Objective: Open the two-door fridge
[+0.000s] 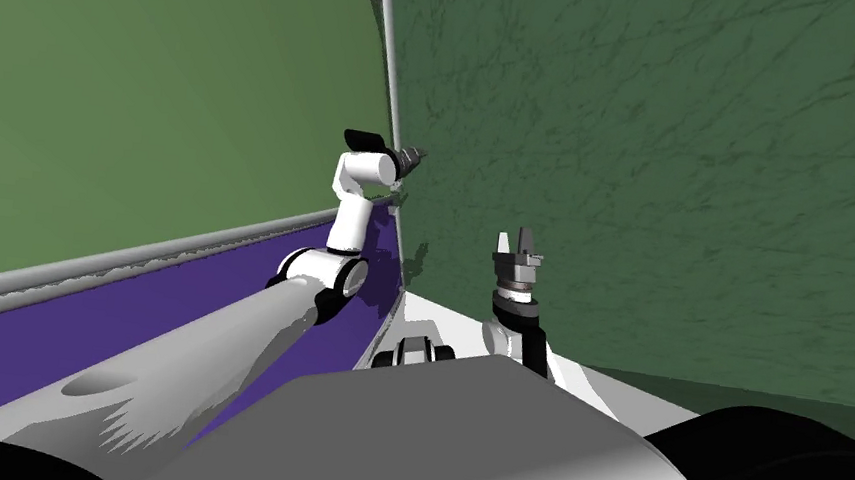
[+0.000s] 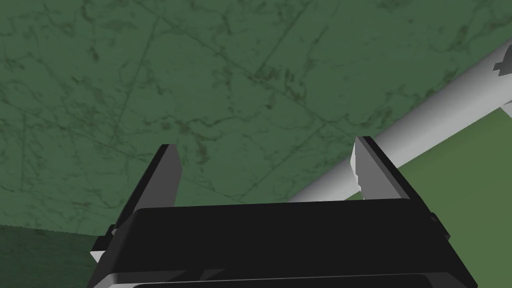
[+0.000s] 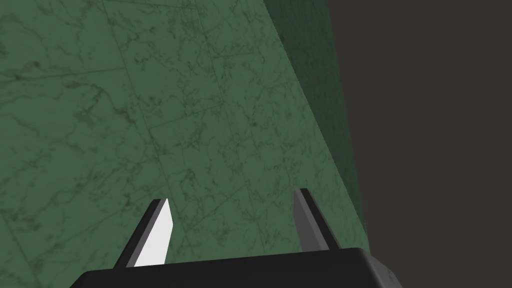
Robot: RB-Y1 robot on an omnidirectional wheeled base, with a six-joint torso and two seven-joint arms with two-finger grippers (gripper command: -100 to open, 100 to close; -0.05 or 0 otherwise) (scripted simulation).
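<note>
Left gripper (image 1: pixel 412 160) sat right by the grey bar (image 1: pixel 391 57), which ran between a plain green wall (image 1: pixel 133 68) and a marbled dark green panel (image 1: pixel 676 160). Right gripper (image 1: pixel 520 242) hung lower, pointing up beside that panel.

Wall (image 1: pixel 133 68): plain green; evenly lit | Skirting (image 1: pixel 110 266): grey strip; ran along the wall's foot | Floor (image 1: pixel 52 340): purple; lay right against the skirting

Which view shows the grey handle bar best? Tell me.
Left wrist view: the handle bar runs large behind a finger of the left hand. Head view shows it as a thin line along the green door's edge; right wrist view faces that door.
</note>
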